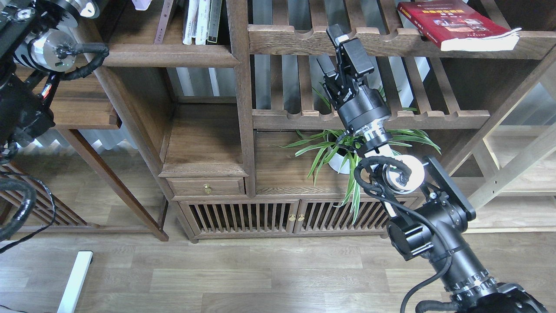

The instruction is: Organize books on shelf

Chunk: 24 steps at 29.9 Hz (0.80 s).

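The red book with a photo cover (451,21) lies flat on the top slatted shelf at the far right, its corner hanging over the front rail. The dark walnut shelf (169,54) with a rounded front edge is at the upper left. Thin white and dark-spined books (200,21) stand on it. My right gripper (329,48) is open and empty in front of the slatted rail, left of the red book. My left arm (43,43) reaches up at the top left; its gripper is out of view. A pale corner (141,4) shows at the top edge above the shelf. The brown and white paperbacks are out of view.
A potted green plant (343,161) stands in the lower compartment behind my right forearm. A small drawer (206,187) and slatted cabinet doors (243,217) are below. A wooden side table (65,113) stands at the left. A white bar (74,282) lies on the floor.
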Motion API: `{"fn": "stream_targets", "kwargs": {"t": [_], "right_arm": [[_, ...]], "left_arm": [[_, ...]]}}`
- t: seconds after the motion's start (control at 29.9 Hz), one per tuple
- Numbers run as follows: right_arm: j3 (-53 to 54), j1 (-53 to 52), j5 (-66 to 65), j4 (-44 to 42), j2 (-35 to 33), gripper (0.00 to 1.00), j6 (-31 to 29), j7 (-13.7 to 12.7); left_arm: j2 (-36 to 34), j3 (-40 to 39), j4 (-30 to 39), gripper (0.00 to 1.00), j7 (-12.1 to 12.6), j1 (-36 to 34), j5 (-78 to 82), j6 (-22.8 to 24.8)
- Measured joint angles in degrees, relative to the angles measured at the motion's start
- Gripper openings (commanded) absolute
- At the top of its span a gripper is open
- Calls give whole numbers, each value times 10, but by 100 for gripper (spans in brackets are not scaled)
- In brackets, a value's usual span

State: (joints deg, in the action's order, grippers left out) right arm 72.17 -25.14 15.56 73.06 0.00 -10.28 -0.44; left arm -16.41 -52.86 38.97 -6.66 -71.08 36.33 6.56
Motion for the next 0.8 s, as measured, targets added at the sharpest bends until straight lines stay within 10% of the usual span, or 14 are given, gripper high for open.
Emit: {"fn": "stream_targets", "kwargs": {"t": [0.8], "right_arm": [[8, 0, 5, 5, 0, 88, 0, 0]], "left_arm": [[6, 34, -21, 3, 1, -2, 0, -13]]}}
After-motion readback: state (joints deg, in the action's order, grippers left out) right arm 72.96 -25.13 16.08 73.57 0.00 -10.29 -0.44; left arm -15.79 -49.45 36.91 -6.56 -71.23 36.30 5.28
